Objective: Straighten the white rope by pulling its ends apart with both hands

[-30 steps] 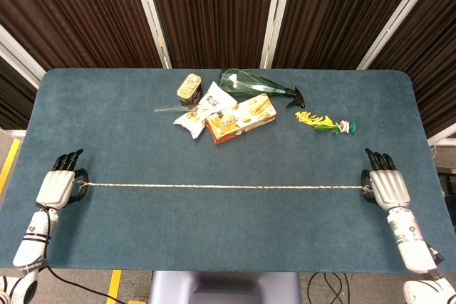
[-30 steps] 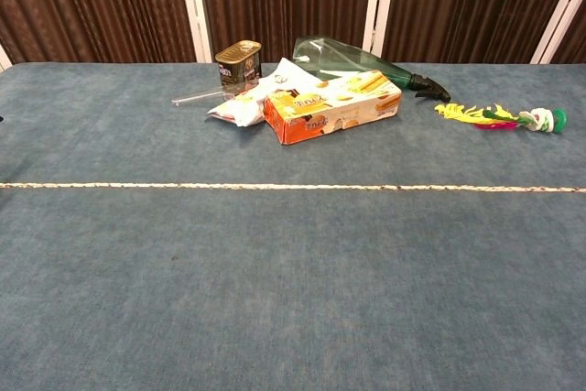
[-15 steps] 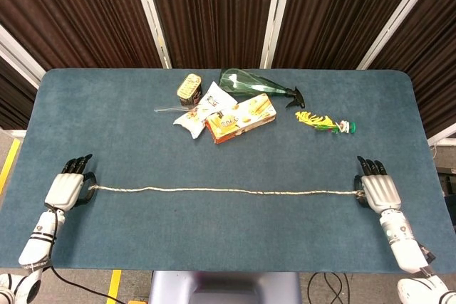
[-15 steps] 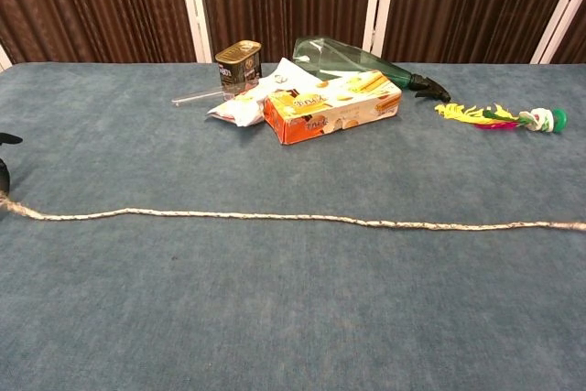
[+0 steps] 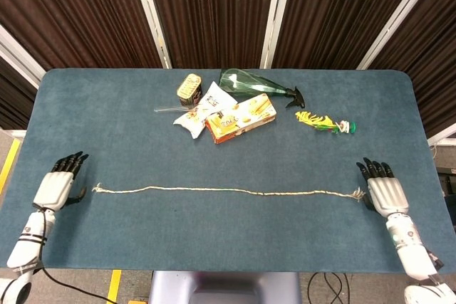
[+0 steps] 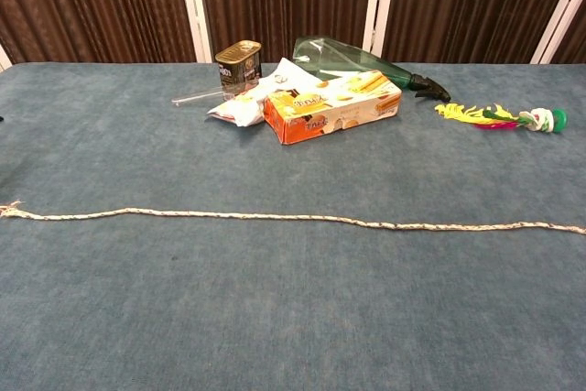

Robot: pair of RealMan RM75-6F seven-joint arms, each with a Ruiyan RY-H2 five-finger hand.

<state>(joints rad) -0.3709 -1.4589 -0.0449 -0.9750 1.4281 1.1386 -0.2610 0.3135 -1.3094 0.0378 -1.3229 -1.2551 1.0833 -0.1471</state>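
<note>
The white rope (image 5: 228, 191) lies nearly straight across the desk (image 5: 128, 126), parallel to its front edge. The left hand (image 5: 60, 186) rests near the left edge, fingers apart, holding nothing, just clear of the frayed rope end. The right hand (image 5: 380, 190), also spread and holding nothing, sits beside the other end. Toward the back edge cluster a tin can (image 5: 189, 87), snack bag (image 5: 201, 108), cracker box (image 5: 240, 117), green spray bottle (image 5: 253, 83) and a feathered toy (image 5: 324, 122), all well apart from the rope.

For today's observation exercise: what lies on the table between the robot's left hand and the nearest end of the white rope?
Nothing: in the head view only bare blue table separates the left hand from the frayed end of the white rope.
</note>
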